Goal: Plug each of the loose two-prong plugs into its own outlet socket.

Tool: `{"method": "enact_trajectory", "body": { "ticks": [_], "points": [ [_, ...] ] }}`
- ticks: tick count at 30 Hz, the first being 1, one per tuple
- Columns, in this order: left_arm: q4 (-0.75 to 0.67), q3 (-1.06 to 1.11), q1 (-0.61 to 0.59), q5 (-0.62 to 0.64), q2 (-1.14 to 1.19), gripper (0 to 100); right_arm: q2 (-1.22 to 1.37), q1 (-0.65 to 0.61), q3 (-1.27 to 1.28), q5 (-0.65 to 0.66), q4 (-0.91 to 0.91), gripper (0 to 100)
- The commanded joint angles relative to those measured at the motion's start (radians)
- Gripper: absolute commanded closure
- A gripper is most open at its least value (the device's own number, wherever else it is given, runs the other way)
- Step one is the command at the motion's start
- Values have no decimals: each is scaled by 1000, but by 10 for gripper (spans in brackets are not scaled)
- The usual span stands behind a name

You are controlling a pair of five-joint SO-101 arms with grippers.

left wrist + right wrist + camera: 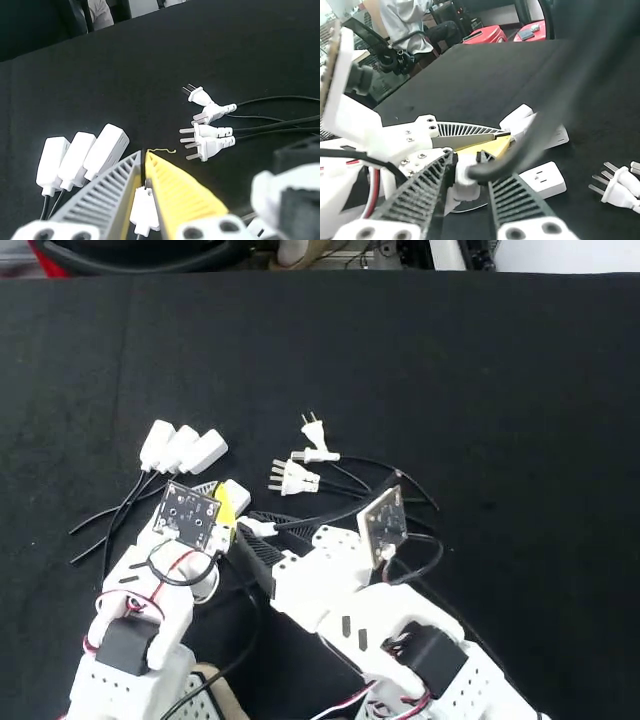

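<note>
Left pincer (144,156) is shut and empty; right pincer (466,159) grips a white, black-corded plug (465,176).

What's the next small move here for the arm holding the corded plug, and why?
Probably ease the right gripper forward, pushing its plug toward the white piece on the table near the left gripper, seemingly a socket. Both are shut, only the right on a load, and they nearly meet; whether prongs face slots is hidden, so go slowly.

Bright even room light, soft faint shadows
</note>
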Motion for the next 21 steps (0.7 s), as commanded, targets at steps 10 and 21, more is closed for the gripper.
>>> {"method": "enact_trajectory", "body": {
  "ticks": [10, 21],
  "points": [
    [-44, -8, -262, 6, -5, 967, 262, 262, -38, 385, 140, 986],
    [127, 58, -524, -233, -3, 967, 547, 272, -246, 385, 281, 986]
  ]
}}
